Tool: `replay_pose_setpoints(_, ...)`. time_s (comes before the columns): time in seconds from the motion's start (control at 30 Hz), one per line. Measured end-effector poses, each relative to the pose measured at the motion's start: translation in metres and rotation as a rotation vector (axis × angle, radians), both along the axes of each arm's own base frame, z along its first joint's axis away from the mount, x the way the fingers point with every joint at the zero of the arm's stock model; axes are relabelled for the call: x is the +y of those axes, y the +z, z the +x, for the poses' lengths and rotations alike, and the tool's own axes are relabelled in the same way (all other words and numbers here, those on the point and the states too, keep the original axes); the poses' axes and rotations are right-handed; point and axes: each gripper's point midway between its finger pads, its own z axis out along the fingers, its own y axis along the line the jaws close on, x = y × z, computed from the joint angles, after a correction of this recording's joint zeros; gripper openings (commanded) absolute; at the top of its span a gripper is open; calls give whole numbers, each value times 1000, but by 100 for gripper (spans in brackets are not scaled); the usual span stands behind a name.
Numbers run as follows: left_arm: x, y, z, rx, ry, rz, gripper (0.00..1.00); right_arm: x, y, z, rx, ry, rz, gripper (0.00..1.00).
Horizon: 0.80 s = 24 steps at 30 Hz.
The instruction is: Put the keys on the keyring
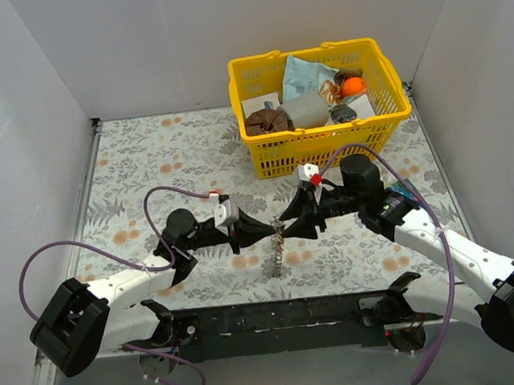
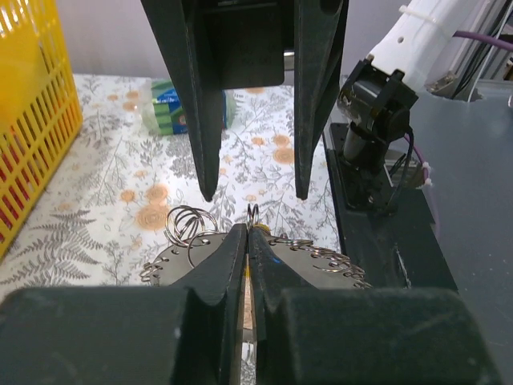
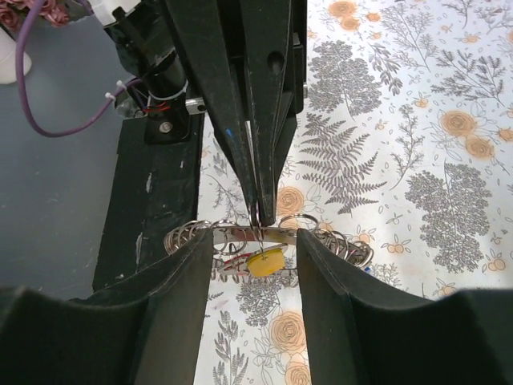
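While the left gripper (image 2: pixel 247 234) is clamped shut on the keyring (image 3: pixel 231 234), the right gripper (image 2: pixel 254 196) is closing, half open, astride it. One yellow key (image 3: pixel 264 261) shows beneath, the rest hard to make out. The basket (image 1: pixel 275 145) sits well apart.

Work cell, seen from above. You look down on a table covered by a pale cloth (image 1: pixel 144 158) printed with grey ferns and orange flowers. Plain white panels enclose it: back wall (image 1: pixel 223 32), left wall (image 1: pixel 15 134), right wall (image 1: pixel 490 61). A metal rail (image 1: pixel 88 190) borders the cloth's left edge. Nearest you, a black mounting plate (image 1: pixel 278 316) lies on a grey surface (image 1: pixel 284 381). The light is even and the shadows are faint.
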Motion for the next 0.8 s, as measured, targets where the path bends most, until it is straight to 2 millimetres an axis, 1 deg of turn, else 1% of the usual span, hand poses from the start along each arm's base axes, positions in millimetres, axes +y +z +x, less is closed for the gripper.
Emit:
replay_pose_setpoints(0.13,1,10,-2,-26,-3,-45,0,0,1,-5,8,26,7,51)
replay_pose_setpoints(0.3,1,20,-5,-45,-17,-78,0,2,1,-6,16,42,14,41)
replay_pose_setpoints(0.37,1,21,-6,-48,-20,-84,0,3,2,-5,16,42,18,38)
replay_pose_setpoints(0.43,1,22,-6,-47,-24,-84,0,3,2,-4,21,41,19,38)
replay_pose_setpoints(0.53,0,21,-8,-46,-33,-81,0,5,3,-3,25,38,25,33)
replay_pose_setpoints(0.57,0,20,-8,-45,-37,-80,0,5,3,-3,29,37,26,25)
replay_pose_setpoints(0.63,0,19,-8,-42,-38,-78,0,6,4,-3,35,38,30,13)
replay_pose_setpoints(0.67,0,19,-7,-41,-37,-78,0,6,5,-4,40,41,33,2)
replay_pose_setpoints(0.8,0,19,-7,-29,-39,-75,0,8,4,-5,54,55,36,1)
